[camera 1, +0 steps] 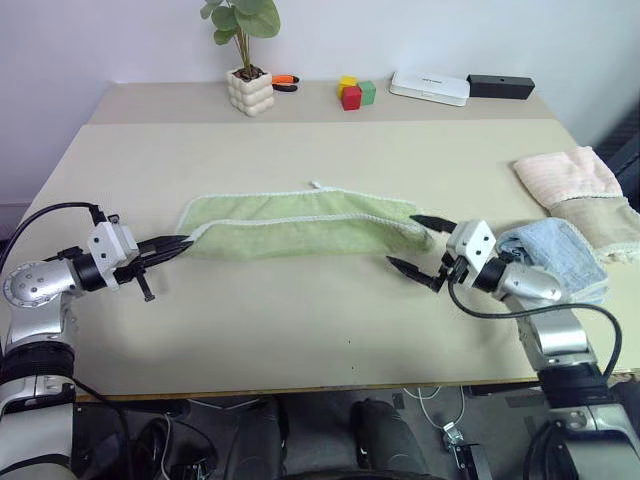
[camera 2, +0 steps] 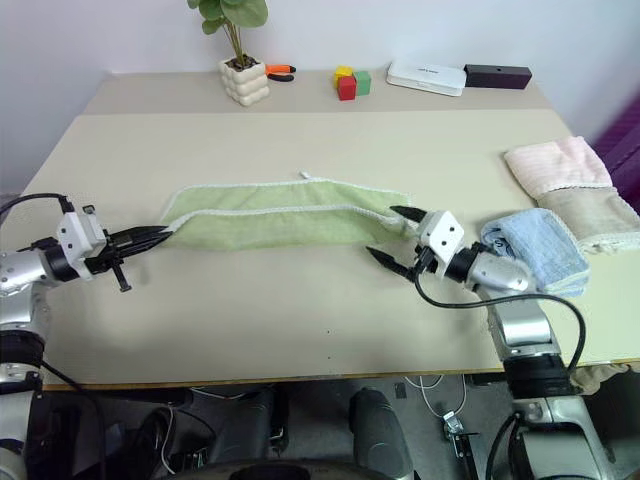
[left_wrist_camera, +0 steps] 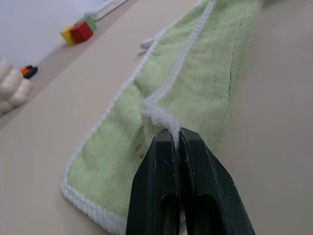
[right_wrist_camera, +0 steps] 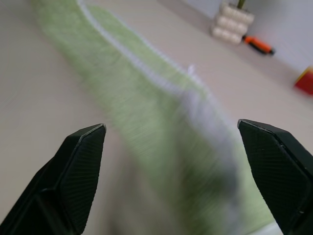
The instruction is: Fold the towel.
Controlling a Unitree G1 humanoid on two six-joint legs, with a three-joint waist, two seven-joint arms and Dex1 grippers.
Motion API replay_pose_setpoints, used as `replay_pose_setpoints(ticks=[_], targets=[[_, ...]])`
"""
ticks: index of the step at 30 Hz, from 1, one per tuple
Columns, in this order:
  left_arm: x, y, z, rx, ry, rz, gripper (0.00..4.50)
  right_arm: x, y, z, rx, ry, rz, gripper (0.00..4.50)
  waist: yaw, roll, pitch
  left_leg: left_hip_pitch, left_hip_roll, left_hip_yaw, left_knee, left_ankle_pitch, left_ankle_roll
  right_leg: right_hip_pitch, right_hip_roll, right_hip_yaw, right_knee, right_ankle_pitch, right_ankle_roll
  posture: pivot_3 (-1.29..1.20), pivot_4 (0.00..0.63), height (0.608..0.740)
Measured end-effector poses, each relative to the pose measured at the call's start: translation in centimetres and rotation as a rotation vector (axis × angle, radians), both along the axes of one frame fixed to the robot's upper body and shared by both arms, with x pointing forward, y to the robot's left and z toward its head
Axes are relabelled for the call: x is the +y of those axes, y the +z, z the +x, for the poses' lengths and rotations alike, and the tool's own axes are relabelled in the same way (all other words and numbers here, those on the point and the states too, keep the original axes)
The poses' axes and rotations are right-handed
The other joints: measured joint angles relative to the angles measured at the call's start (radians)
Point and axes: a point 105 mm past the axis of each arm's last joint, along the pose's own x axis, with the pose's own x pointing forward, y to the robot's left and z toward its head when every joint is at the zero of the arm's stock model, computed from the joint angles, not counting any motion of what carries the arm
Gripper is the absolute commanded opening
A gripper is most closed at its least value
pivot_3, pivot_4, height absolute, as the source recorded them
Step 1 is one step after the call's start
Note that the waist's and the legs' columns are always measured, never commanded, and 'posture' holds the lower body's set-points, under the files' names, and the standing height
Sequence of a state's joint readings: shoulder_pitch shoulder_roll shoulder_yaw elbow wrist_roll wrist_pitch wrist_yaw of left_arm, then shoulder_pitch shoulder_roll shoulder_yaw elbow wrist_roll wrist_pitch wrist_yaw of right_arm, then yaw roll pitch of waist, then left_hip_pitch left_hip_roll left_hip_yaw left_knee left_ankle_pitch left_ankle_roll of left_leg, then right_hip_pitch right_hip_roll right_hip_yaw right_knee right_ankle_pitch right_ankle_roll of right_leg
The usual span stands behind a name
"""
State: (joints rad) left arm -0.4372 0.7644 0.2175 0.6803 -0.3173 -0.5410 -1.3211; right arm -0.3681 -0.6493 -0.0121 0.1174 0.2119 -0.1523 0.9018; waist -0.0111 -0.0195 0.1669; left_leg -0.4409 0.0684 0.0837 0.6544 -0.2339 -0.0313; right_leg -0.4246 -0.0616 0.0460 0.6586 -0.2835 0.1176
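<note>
The light green towel [camera 1: 300,225] lies on the table as a long strip doubled lengthwise, its whitish edging running along the middle and a small white tag [camera 1: 318,185] at its far edge. My left gripper [camera 1: 185,243] is shut on the strip's left corner. In the left wrist view the fingers [left_wrist_camera: 195,161] pinch the white edging of the towel [left_wrist_camera: 205,83]. My right gripper [camera 1: 408,242] stands wide open at the strip's right end, which is rumpled, with nothing pinching it. In the right wrist view the towel [right_wrist_camera: 146,98] stretches away beyond the spread fingertips.
A light blue cloth [camera 1: 555,255] and folded pink and cream towels [camera 1: 575,180] lie to the right of my right arm. At the back stand a potted plant [camera 1: 250,90], an orange tool [camera 1: 285,82], coloured blocks [camera 1: 355,92], a white box [camera 1: 428,87] and a black box [camera 1: 500,86].
</note>
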Motion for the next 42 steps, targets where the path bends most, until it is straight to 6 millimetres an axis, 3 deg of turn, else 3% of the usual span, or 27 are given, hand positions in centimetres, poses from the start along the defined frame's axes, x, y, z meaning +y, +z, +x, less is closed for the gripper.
replay_pose_setpoints(ticks=[2, 6, 7, 8, 15, 21, 29, 34, 37, 42], targets=[[-0.1, 0.2, 0.1, -0.005, 0.004, -0.003, 0.0, -0.4, 0.6, 0.1, -0.03, 0.01, -0.058, 4.45, 0.001, 0.0, 0.0, 0.0, 0.0, 0.0, 0.0, 0.0, 0.0, 0.0, 0.0, 0.0, 0.0, 0.0, 0.0, 0.0, 0.15, 0.735], [-0.3, 0.4, 0.0, -0.015, 0.0, 0.002, 0.0, -0.6, -0.3, -0.3, 0.009, 0.06, -0.15, 4.45, 0.0, 0.0, 0.0, 0.0, 0.0, 0.0, 0.0, 0.0, 0.0, 0.0, 0.0, 0.0, 0.0, 0.0, 0.0, 0.0, 0.15, 0.735], [-0.4, 0.4, 0.0, -0.015, -0.003, 0.003, 0.0, -0.6, -0.7, -0.6, 0.028, 0.089, -0.197, 3.94, 0.0, 0.0, 0.0, 0.0, 0.0, 0.0, 0.0, 0.0, 0.0, 0.0, 0.0, 0.0, 0.0, 0.0, 0.0, 0.0, 0.15, 0.735], [-0.4, 0.4, -0.1, -0.012, -0.003, 0.002, 0.0, -0.6, -0.9, -0.8, 0.038, 0.107, -0.224, 3.71, 0.0, 0.0, 0.0, 0.0, 0.0, 0.0, 0.0, 0.0, 0.0, 0.0, 0.0, 0.0, 0.0, 0.0, 0.0, 0.0, 0.15, 0.735], [-0.9, 0.5, -0.1, -0.012, -0.008, -0.005, 0.0, -0.5, -1.5, -0.5, 0.079, 0.184, -0.325, 0.17, 0.0, 0.0, 0.0, 0.0, 0.0, 0.0, 0.001, 0.0, 0.0, 0.0, 0.0, 0.0, 0.001, 0.0, 0.0, 0.0, 0.15, 0.735], [-1.2, 0.5, -0.2, -0.008, -0.012, -0.007, 0.0, -0.5, -1.5, -0.6, 0.098, 0.223, -0.361, 0.07, 0.001, 0.0, 0.0, 0.0, 0.0, 0.0, 0.002, 0.0, 0.0, 0.0, 0.0, 0.0, 0.002, 0.0, 0.0, 0.0, 0.15, 0.735], [-0.3, 0.0, -0.8, 0.031, 0.005, 0.0, 0.0, -3.0, -2.5, -2.2, 0.198, 0.251, -0.481, 0.07, 0.002, 0.0, 0.0, 0.0, 0.0, 0.0, 0.004, -0.001, 0.001, 0.0, 0.0, 0.0, 0.002, 0.0, 0.0, 0.0, 0.15, 0.735], [0.0, 0.2, -0.8, 0.032, 0.007, 0.008, 0.0, -3.2, -2.9, -2.4, 0.24, 0.241, -0.461, 0.07, 0.0, 0.0, 0.0, 0.0, 0.0, 0.0, 0.006, -0.001, 0.001, 0.0, 0.0, 0.0, 0.004, 0.0, 0.0, 0.0, 0.15, 0.735], [-0.1, 0.9, 0.2, 0.026, 0.02, -0.011, 0.0, -2.0, -2.1, -1.1, 0.182, 0.216, -0.401, 0.07, 0.001, 0.0, 0.0, -0.001, 0.0, 0.0, 0.008, -0.001, 0.001, 0.0, 0.0, 0.0, 0.006, 0.0, 0.0, 0.0, 0.15, 0.735], [-1.0, 3.4, 4.9, -0.015, 0.109, -0.083, 0.0, 0.2, 1.8, 3.9, 0.062, 0.089, -0.225, 0.07, 0.004, 0.0, 0.0, -0.001, 0.0, -0.001, 0.01, -0.001, 0.001, 0.001, 0.001, 0.0, 0.006, 0.0, 0.0, 0.0, 0.15, 0.735]])
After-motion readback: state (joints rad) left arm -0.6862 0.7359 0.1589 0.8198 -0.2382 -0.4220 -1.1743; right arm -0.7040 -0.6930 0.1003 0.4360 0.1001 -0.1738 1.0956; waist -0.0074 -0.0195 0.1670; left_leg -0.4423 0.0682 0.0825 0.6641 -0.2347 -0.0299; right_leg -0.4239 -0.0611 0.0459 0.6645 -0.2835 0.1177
